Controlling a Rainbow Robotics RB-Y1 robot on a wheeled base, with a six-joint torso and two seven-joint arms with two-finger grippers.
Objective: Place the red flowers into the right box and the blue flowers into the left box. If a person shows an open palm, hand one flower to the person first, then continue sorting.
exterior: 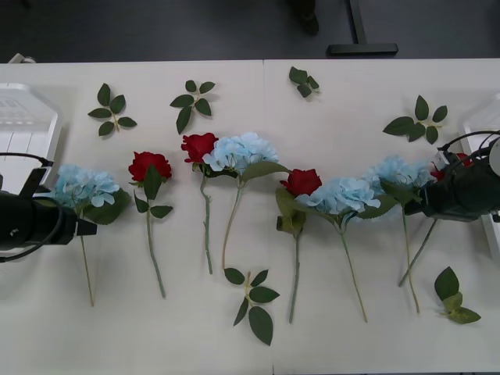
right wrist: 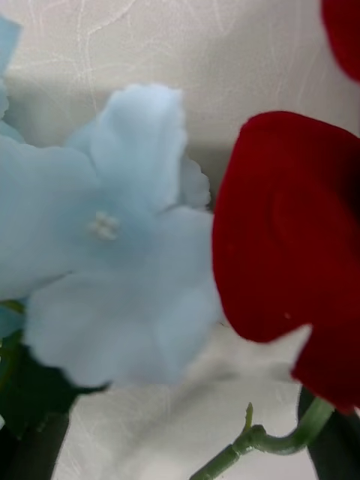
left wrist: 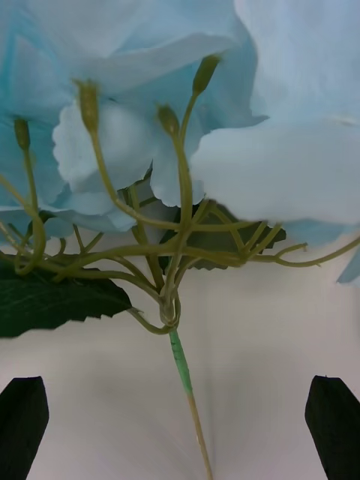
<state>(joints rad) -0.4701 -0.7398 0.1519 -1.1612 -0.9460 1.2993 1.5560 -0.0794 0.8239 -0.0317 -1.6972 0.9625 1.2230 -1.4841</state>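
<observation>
**Both arms low at the ends of the flower row**

A line of flowers lies across the white surface [exterior: 328, 344], blooms toward the far side and stems toward me. My left arm reaches in low from the left edge, its gripper [exterior: 82, 226] level with the stem of the leftmost blue flower [exterior: 82, 187]. In the left wrist view my two dark fingers [left wrist: 22, 420] stand wide apart with the thin green stem [left wrist: 184, 375] running between them, touching neither; the pale blue cluster fills the space ahead.

My right arm comes in low from the right edge, its gripper [exterior: 418, 205] against the rightmost blue flower [exterior: 398, 172] and a red flower [exterior: 449, 168] partly hidden behind the arm. The right wrist view looks straight onto a blue petal cluster [right wrist: 112, 247] and a deep red bloom [right wrist: 292, 240] side by side, with a curved green stem [right wrist: 262, 442] below; how far my right fingers are spread I cannot tell.

Between the arms lie three more red flowers [exterior: 150, 166] [exterior: 198, 146] [exterior: 301, 182] and two more blue flowers [exterior: 242, 151] [exterior: 344, 194], with loose leaf sprigs [exterior: 251, 301] scattered about. The left box [exterior: 23, 125] sits at the far left edge, the right box [exterior: 480, 129] at the far right edge.
</observation>
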